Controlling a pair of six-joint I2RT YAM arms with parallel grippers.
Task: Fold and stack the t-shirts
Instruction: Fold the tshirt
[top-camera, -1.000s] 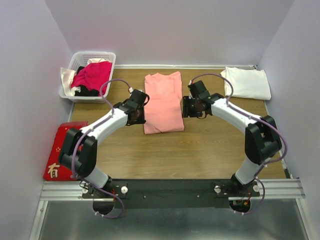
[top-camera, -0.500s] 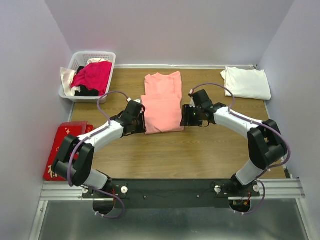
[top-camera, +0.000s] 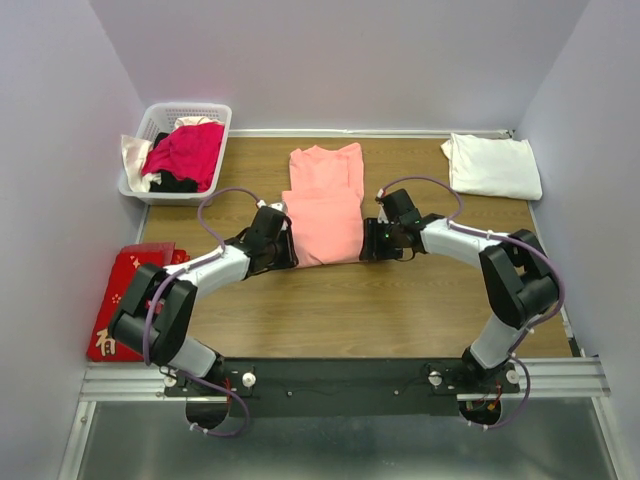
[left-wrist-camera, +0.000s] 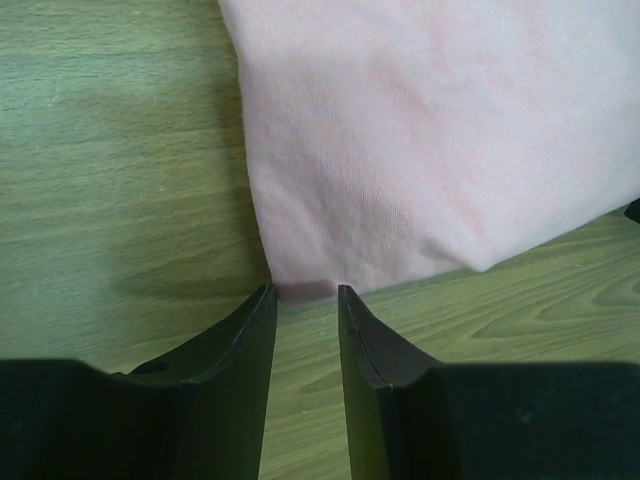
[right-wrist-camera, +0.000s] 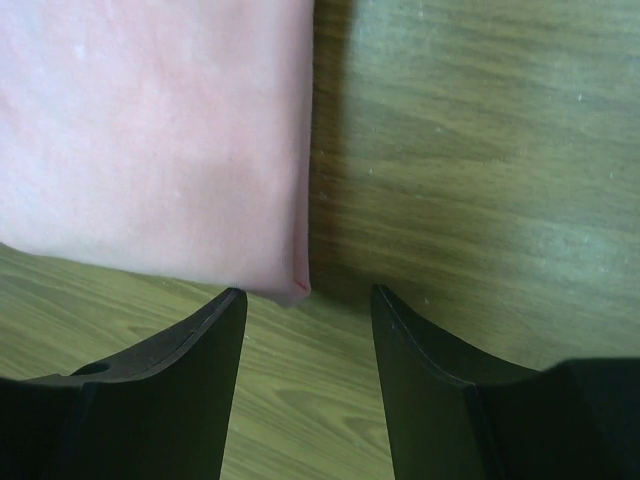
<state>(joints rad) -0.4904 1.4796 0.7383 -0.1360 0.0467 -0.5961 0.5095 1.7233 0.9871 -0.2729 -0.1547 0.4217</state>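
The salmon-pink t-shirt (top-camera: 325, 215) lies flat mid-table, with its near half as a doubled layer. My left gripper (top-camera: 288, 252) is low on the table at its near left corner. In the left wrist view that gripper (left-wrist-camera: 303, 292) has its jaws a narrow gap apart, with the pink shirt (left-wrist-camera: 430, 150) corner just at the tips and nothing between them. My right gripper (top-camera: 366, 247) is at the near right corner. In the right wrist view it (right-wrist-camera: 308, 292) is partly open, with the pink shirt (right-wrist-camera: 150, 130) corner just ahead of the tips. The white t-shirt (top-camera: 492, 165) lies folded at the back right.
A white basket (top-camera: 190, 107) with a magenta garment and other clothes stands at the back left. A red cloth with gold characters (top-camera: 125, 300) lies on the table at its left edge. Pale walls close in three sides. A metal rail (top-camera: 340, 378) runs along the near edge.
Both grippers have moved from the shirt's mid-sides toward me and down to its near corners. The shirt's near half now shows as a separate, slightly wider layer.
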